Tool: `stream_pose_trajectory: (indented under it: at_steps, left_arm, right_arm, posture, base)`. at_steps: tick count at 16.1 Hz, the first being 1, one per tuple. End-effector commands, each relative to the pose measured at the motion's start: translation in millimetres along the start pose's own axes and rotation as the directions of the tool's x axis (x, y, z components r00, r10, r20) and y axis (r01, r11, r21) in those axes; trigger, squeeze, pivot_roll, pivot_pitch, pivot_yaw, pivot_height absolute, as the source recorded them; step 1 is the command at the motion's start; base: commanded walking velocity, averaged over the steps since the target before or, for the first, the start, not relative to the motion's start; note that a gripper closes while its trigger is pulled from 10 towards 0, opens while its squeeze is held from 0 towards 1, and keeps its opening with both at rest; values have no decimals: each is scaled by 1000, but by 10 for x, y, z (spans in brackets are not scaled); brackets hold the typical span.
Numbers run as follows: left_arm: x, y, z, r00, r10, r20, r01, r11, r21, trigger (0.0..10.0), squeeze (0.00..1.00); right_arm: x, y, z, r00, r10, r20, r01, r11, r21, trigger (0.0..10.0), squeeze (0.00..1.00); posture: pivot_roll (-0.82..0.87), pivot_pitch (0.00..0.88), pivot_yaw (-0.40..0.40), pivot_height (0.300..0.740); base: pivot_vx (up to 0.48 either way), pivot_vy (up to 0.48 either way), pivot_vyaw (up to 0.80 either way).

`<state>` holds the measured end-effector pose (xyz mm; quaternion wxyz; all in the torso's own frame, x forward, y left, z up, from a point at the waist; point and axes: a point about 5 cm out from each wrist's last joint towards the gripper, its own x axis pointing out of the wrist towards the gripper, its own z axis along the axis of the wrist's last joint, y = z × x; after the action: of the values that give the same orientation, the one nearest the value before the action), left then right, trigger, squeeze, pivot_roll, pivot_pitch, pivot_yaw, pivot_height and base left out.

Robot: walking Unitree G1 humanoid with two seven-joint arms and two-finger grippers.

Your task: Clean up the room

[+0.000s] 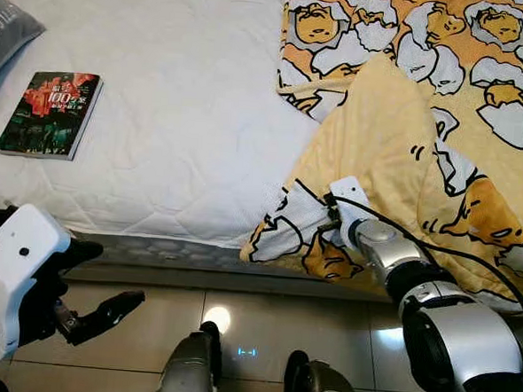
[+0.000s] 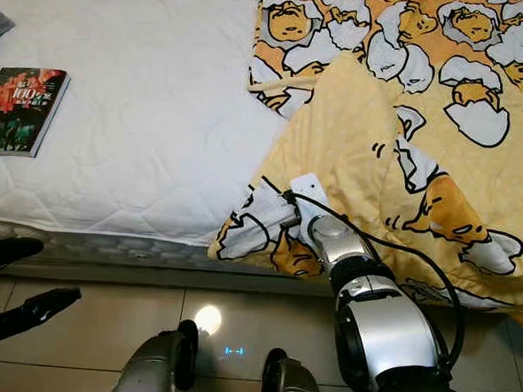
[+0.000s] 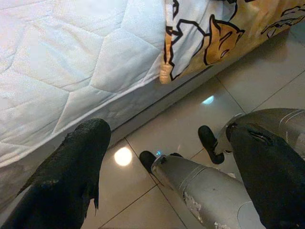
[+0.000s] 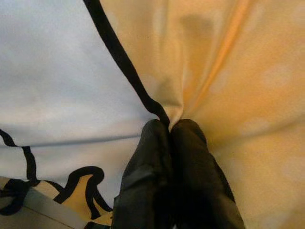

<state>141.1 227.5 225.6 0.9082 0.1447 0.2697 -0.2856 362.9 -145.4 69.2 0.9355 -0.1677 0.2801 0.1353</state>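
Currently my right tool (image 4: 169, 131) is clenched on a thin fold of the yellow blanket (image 1: 398, 142) at the bed (image 1: 176, 137) edge; left tool (image 1: 94, 315) hangs released over the floor. Risk: the pinch slips, or the blanket slides off.

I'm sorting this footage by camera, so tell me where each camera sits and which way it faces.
Left eye: on the head, looking down at the bed, book, blanket; both arms and legs show.
Right eye: beside it, same scene.
Left wrist: on the left arm, looking along the open left gripper at the floor and legs.
Right wrist: on the right arm; right gripper pinches the blanket.
Both wrist views share the blanket.
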Motion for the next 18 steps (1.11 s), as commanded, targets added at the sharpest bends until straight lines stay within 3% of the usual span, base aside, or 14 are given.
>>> stream_pose_trajectory:
  at_steps: [1, 6, 9, 10, 11, 12, 14, 16, 17, 18]
  left_arm:
    - [-21, -5, 1, 1000, 10, -8, -10, 1000, 10, 10000, 0]
    - [42, 34, 3, 1000, 26, 15, -26, 1000, 1, 10000, 0]
    - [119, 43, 18, 998, 32, 51, -32, 999, -8, 10000, 0]
    - [136, 46, 23, 998, 33, 60, -32, 999, -10, 10000, 0]
    - [157, 45, 24, 997, 33, 69, -32, 999, -13, 10000, 0]
    - [165, 44, 24, 997, 33, 73, -32, 999, -14, 10000, 0]
    - [201, 26, 20, 996, 31, 84, -29, 999, -18, 10000, 0]
    - [221, 16, 20, 996, 27, 89, -26, 999, -22, 10000, 0]
    - [248, 11, 17, 996, 23, 91, -21, 1000, -22, 10000, 0]
    - [282, 6, 12, 995, 19, 94, -17, 1000, -24, 10000, 0]
  right_arm:
    - [-11, -22, -164, 998, 0, -56, 2, 1000, 24, 0, 0]
    - [-29, -85, -155, 999, 28, -26, -27, 997, 68, 0, 0]
    - [-35, -1, -20, 978, 187, 92, -199, 968, 155, 0, 0]
    - [-44, 78, 12, 949, 288, 129, -305, 943, 136, 0, 0]
    - [-72, 206, -3, 881, 447, 154, -463, 881, 96, 0, 0]
    - [-89, 258, -18, 845, 511, 159, -526, 847, 77, 0, 0]
    - [-230, 482, -201, 614, 776, 141, -783, 622, -9, 0, 0]
    - [-332, 567, -329, 512, 853, 103, -852, 520, -63, 0, 0]
    - [-339, 581, -355, 539, 836, 102, -832, 547, -94, 0, 0]
    - [-322, 579, -352, 590, 799, 117, -790, 601, -119, 588, 0]
  posture:
    - [353, 278, -4, 740]
    - [316, 249, -18, 740]
    - [292, 224, -29, 740]
    - [284, 216, -32, 740]
    - [275, 205, -36, 740]
    - [275, 205, -36, 740]
    - [267, 193, -37, 740]
    - [261, 189, -33, 740]
    - [254, 185, -30, 740]
    - [248, 180, -27, 740]
  base:
    - [0, 0, 0]
    - [0, 0, 0]
    - [0, 0, 0]
    - [0, 0, 0]
    - [0, 0, 0]
    - [0, 0, 0]
    - [0, 0, 0]
    - [0, 0, 0]
    - [0, 0, 0]
    - [0, 0, 0]
